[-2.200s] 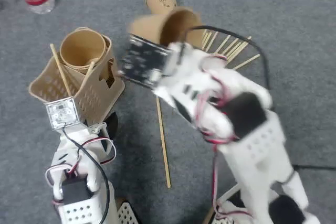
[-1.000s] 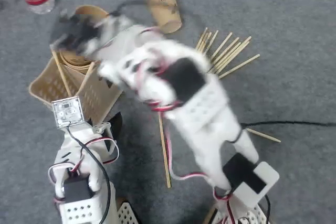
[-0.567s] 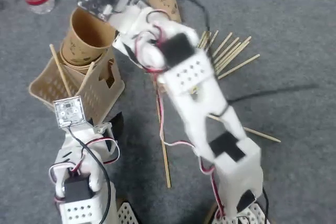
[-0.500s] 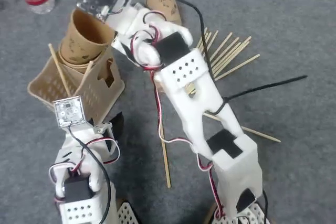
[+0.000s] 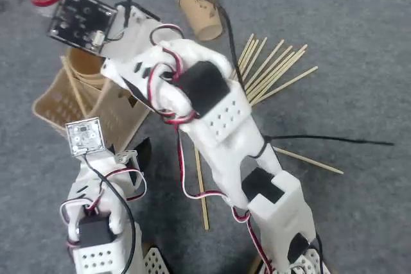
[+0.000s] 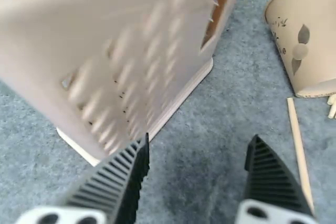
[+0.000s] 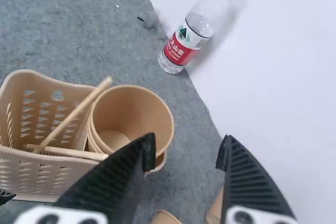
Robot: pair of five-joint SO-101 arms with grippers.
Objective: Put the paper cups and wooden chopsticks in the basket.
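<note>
The right arm stretches across the grey mat (image 5: 366,120) and hangs over the basket (image 7: 26,103). The right gripper (image 7: 187,140) has its black jaws spread apart with nothing between them, and it sits above the nested paper cups (image 7: 131,116) standing upright in the basket's end nearest the water bottle (image 7: 197,24). Two chopsticks (image 7: 73,115) lie slanted inside the basket beside those cups. The left gripper (image 6: 200,140) is low by the basket's foot, its jaws also wide apart and empty. One loose paper cup (image 5: 200,9) lies on its side on the mat, near the far wall. A fan of chopsticks (image 5: 273,68) is spread to its side, a single chopstick (image 5: 200,184) lies between the two arms, and a stray chopstick (image 5: 307,160) sits farther out.
</note>
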